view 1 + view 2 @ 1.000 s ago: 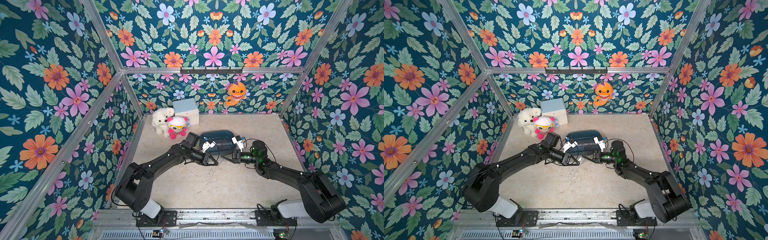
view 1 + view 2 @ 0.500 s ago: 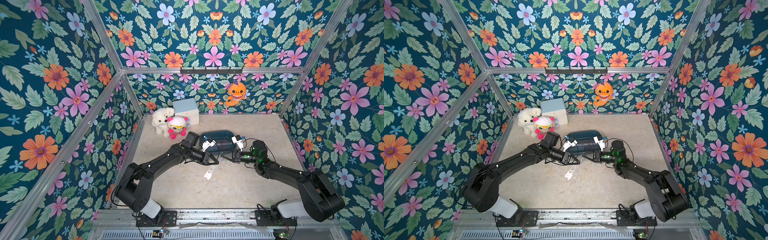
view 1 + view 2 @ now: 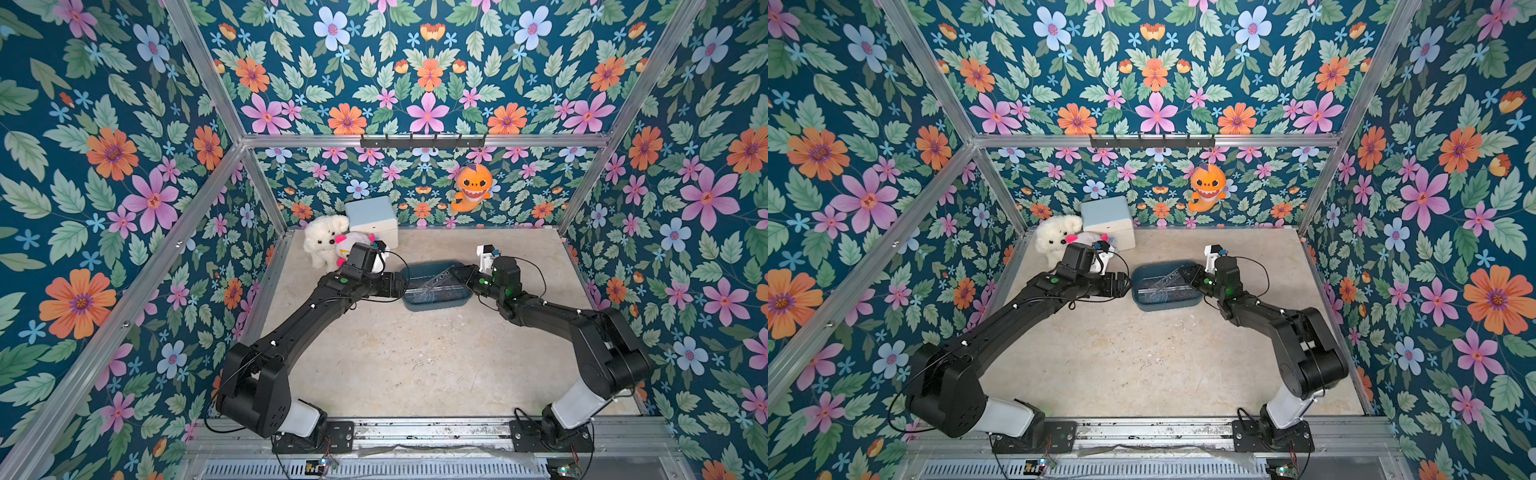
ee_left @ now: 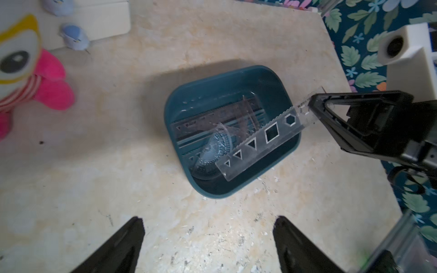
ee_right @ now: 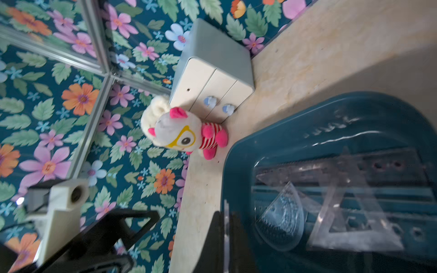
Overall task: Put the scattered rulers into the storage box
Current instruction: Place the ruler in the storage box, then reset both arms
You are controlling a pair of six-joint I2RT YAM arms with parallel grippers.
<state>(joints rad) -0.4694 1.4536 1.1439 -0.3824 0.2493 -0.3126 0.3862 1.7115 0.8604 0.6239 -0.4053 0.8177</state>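
Left wrist view alone shows cutouts in the clear ruler (image 4: 260, 149), right pincer (image 4: 309, 106) gripping it at 3 o'clock of the box (image 4: 220, 82); left pincer (image 4: 208, 236) gapes.

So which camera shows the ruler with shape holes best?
Left wrist: the ruler shows whole, in the right claw over the storage box. Both top views show a faint strip; right wrist, only its edge.
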